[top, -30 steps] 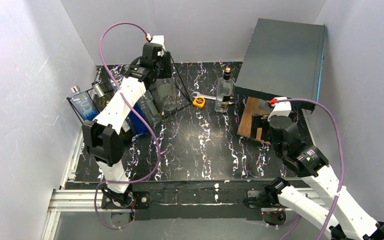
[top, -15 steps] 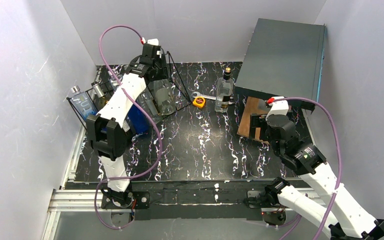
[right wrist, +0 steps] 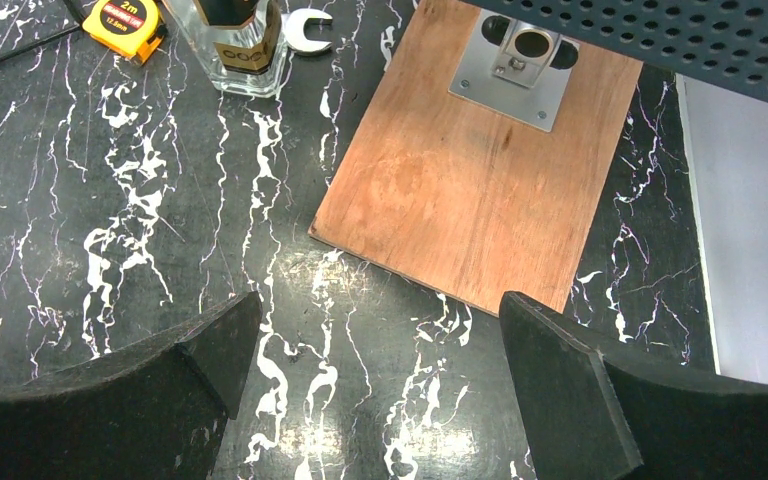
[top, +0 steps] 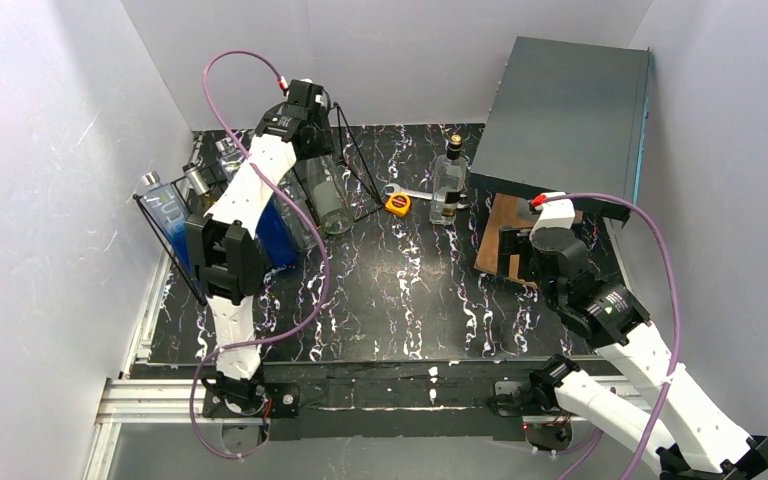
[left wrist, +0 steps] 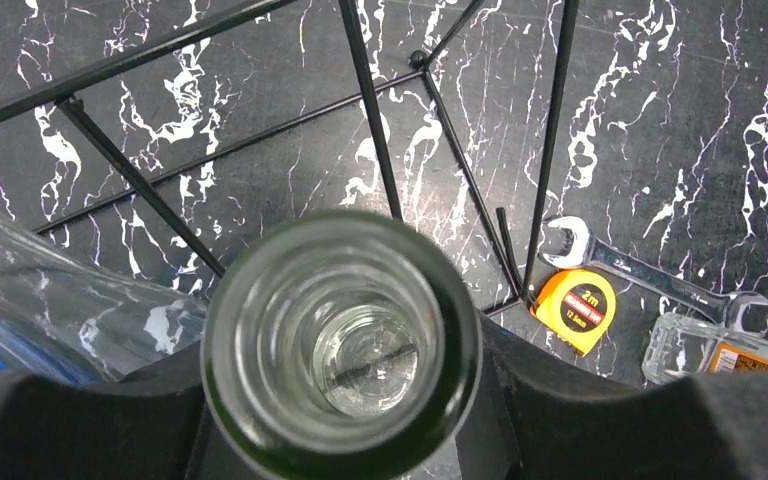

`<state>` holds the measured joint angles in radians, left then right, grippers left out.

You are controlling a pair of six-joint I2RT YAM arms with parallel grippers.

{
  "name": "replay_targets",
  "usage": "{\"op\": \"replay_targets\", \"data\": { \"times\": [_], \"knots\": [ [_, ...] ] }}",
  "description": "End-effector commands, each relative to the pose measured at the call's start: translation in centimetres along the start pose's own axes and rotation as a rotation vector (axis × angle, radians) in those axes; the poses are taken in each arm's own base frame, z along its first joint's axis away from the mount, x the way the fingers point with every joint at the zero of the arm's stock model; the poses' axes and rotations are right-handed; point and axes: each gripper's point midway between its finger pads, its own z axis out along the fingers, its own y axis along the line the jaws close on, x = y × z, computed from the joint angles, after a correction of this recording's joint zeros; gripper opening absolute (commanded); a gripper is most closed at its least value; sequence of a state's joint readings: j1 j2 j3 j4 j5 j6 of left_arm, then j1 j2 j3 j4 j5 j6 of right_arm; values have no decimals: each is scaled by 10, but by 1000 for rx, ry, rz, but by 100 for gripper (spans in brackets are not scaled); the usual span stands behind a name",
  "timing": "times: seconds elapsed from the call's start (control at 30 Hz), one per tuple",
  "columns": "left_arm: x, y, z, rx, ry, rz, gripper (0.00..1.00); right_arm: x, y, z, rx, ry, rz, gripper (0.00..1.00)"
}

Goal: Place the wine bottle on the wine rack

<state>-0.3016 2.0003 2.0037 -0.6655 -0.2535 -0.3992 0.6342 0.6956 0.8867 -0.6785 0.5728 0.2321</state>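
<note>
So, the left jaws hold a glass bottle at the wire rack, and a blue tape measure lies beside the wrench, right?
No: the tape measure beside the wrench is orange, per the left wrist view; the rest stands.

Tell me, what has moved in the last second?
The left gripper, shut on the bottle, slid slightly left while its elbow swung in, tilting the bottle a little more inside the rack. Nothing was let go. The right gripper, open, barely shifted. The tape measure stayed put.
</note>
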Motion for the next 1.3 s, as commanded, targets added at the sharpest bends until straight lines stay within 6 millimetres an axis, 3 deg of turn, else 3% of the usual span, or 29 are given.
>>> {"op": "replay_targets", "data": {
  "times": [0.0,0.23,0.6,0.97,1.0,1.17,1.27],
  "knots": [
    [-36,16,-16,-66,-97,-21,0,-11,0,1,3,-38,18,98],
    [-23,27,5,-117,-52,-3,0,-10,1,2,3,-32,15,98],
    [-22,32,30,-121,-39,21,0,-9,1,5,5,-22,10,98],
    [-24,39,38,-119,-40,-8,0,-7,3,10,3,-6,5,98],
    [-25,40,39,-118,-41,-7,2,-8,3,10,4,-6,6,98],
    [-24,40,41,-103,-33,21,37,-7,2,10,6,-4,6,98],
    [-22,39,41,-85,-26,24,46,-7,2,10,5,-4,7,98]
  ]
}}
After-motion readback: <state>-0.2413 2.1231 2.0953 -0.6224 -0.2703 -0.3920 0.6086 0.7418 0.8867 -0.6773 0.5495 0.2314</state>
